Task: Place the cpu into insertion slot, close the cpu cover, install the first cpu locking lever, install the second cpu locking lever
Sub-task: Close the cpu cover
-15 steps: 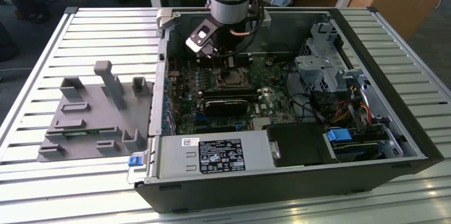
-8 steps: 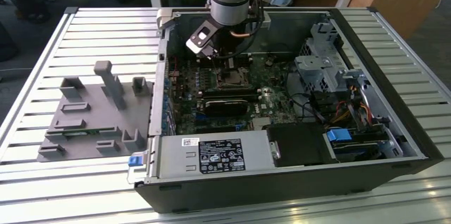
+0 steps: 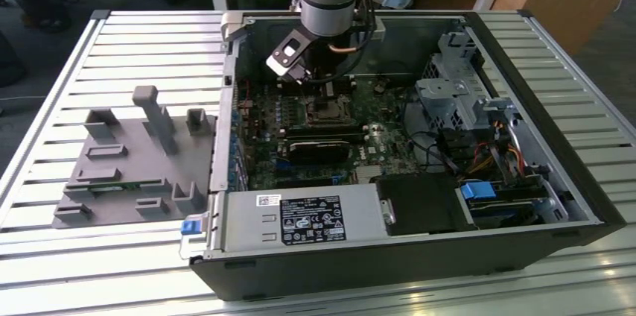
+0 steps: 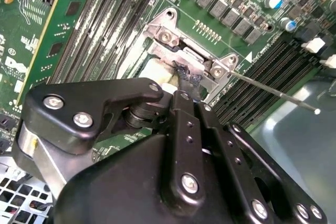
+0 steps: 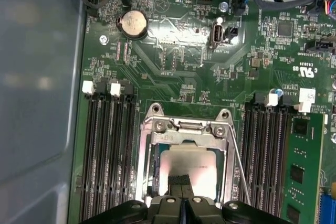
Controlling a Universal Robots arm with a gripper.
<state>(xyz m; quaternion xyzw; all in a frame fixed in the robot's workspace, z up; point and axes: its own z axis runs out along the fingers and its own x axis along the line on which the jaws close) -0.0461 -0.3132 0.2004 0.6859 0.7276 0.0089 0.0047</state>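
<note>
Silvery-grey square cpu (image 5: pixel 195 162) lying framed by metal cpu cover (image 5: pixel 186 136), inside open black computer case (image 3: pixel 398 265); gripper (image 5: pixel 181 180) clenched empty above it.

Looks onto a green motherboard (image 5: pixel 173 72) with the cpu (image 5: pixel 186 161) seated inside the cpu cover (image 5: pixel 184 140) window. Finds the gripper (image 5: pixel 180 179), fingers pressed together, over the cpu's edge. Catches a wire lever (image 5: pixel 240 174) slanting just beside the frame, a coin cell (image 5: pixel 133 23) well apart.

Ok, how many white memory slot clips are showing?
4 in the first wrist view: two white clips beside the grey case wall, two across the cpu cover. More may be hidden.
</note>
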